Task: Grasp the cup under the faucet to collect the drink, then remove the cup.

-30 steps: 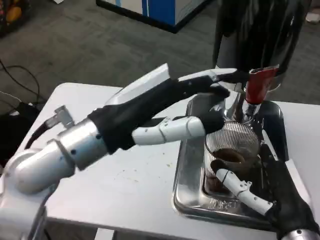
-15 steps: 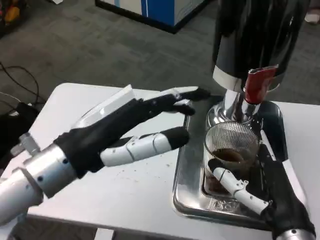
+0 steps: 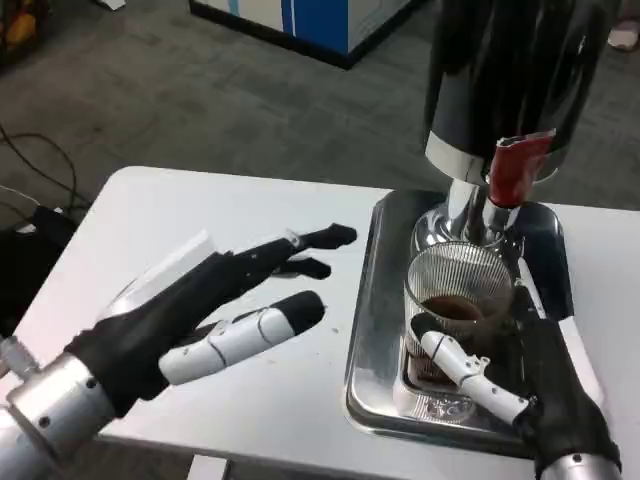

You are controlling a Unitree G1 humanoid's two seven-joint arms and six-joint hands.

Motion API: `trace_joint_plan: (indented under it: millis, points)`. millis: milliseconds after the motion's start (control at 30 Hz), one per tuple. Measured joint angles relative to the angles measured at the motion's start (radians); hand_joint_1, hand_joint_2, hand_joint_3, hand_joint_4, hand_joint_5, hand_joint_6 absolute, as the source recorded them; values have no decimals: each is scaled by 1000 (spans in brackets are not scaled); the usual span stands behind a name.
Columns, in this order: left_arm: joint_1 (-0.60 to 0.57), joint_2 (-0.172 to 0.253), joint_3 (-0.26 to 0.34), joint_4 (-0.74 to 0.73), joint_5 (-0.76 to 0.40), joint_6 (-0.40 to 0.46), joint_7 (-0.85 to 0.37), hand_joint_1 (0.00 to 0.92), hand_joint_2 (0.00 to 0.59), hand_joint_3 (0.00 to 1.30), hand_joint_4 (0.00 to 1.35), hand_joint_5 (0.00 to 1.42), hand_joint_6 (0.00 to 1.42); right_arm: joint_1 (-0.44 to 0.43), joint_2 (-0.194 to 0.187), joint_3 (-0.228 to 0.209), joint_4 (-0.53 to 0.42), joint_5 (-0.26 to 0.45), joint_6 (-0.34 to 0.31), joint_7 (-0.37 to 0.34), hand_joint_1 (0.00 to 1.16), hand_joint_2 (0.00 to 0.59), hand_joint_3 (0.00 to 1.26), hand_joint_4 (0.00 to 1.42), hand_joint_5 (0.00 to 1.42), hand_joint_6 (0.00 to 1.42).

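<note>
Left hand (image 3: pixel 215 310) withdraws, fingers spread; right hand (image 3: pixel 520 385) is open around the part-filled cup (image 3: pixel 460 300) under the faucet (image 3: pixel 505 175), removal pending

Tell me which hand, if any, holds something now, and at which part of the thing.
The right hand holds nothing yet, its fingers open around the glass cup on the tray. The left hand holds nothing, fingers spread above the table.

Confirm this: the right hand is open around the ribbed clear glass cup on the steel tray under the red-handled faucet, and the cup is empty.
Not empty. The head view shows brown drink in the bottom of the ribbed clear glass cup. The rest holds: the right hand is open around it on the steel tray under the red-handled faucet.
</note>
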Motion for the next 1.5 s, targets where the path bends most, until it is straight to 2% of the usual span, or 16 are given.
trace_joint_plan:
  millis: [167,467,733,1033,1500]
  points:
    - [56,0,23,-12,-1,0,11,0,142,193,117,208,156,-23,26,6,25,-16,7,-32,611,209,0,0,53,0]
    - [115,4,64,-17,-6,0,14,0,144,195,125,208,156,-49,38,18,59,-27,17,-67,613,214,0,0,62,0]
    - [153,4,66,-20,-7,0,14,0,145,202,131,208,156,-53,55,28,73,-45,18,-96,626,221,0,10,109,39]
    - [195,4,75,-41,-8,0,15,0,147,219,149,208,156,-62,56,46,113,-60,14,-162,648,217,16,127,236,180]
    - [238,4,98,-77,-8,0,26,0,139,235,164,223,159,-71,56,76,146,-66,6,-261,686,207,151,292,412,402]
